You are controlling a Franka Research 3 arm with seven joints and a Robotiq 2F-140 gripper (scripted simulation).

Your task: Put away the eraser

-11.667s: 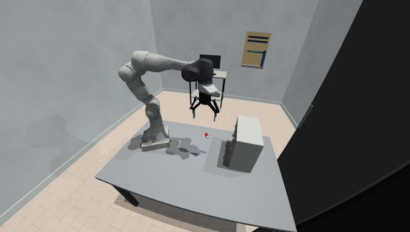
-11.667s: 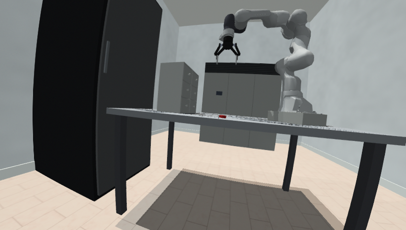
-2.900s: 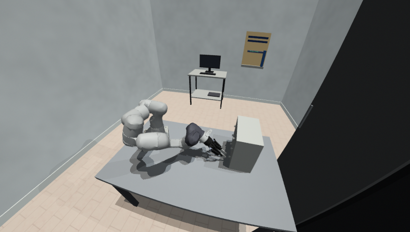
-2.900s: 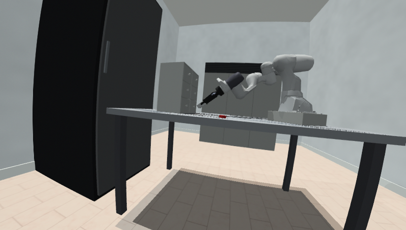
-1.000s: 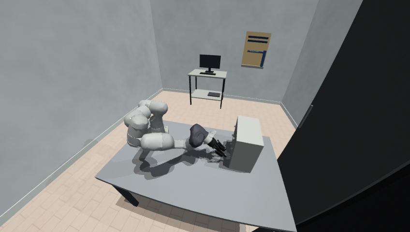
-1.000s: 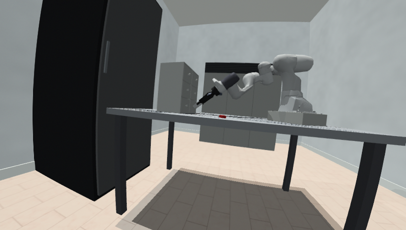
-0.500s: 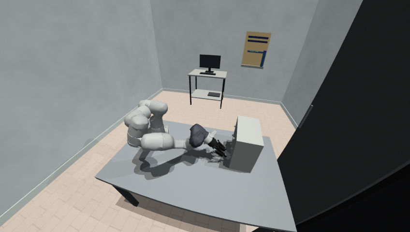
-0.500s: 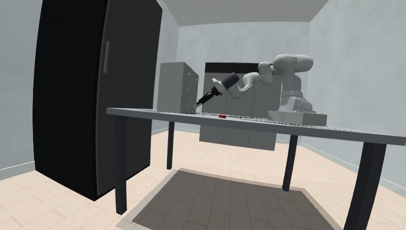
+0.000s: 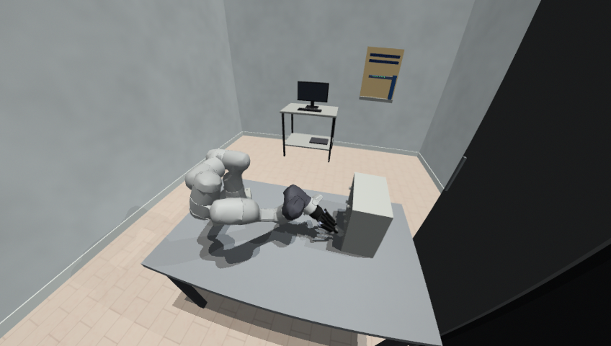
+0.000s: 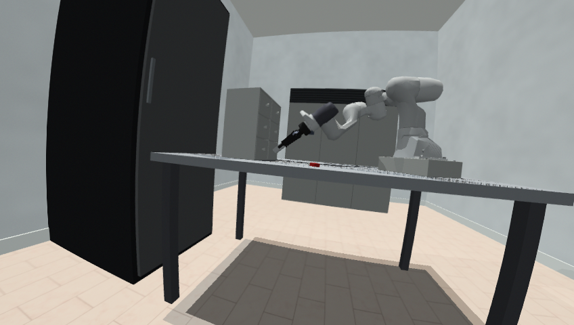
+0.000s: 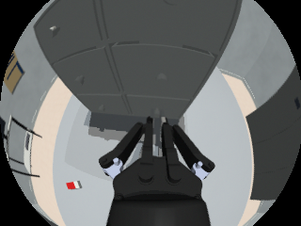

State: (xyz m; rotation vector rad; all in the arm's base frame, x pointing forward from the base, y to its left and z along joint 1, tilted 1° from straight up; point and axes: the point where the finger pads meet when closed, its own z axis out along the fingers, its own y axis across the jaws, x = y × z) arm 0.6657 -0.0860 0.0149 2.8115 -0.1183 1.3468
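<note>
The small grey chest (image 9: 367, 213) stands on the table, with two columns of knobbed drawers on its front (image 11: 134, 56). All drawers look pushed in. My gripper (image 11: 156, 113) (image 10: 277, 147) reaches the bottom row of the chest's front. Its fingers are nearly together, closed on the small knob of the bottom right drawer (image 11: 156, 111). The red and white eraser (image 11: 74, 185) lies on the table to the left of and behind the gripper; it also shows in the exterior view (image 10: 314, 164). What the drawers hold is hidden.
A tall black cabinet (image 10: 133, 133) stands close beside the table on the chest's side. The robot's base (image 10: 418, 164) sits on the table to the right of the eraser in the exterior view. A desk with a monitor (image 9: 309, 115) stands far off by the wall.
</note>
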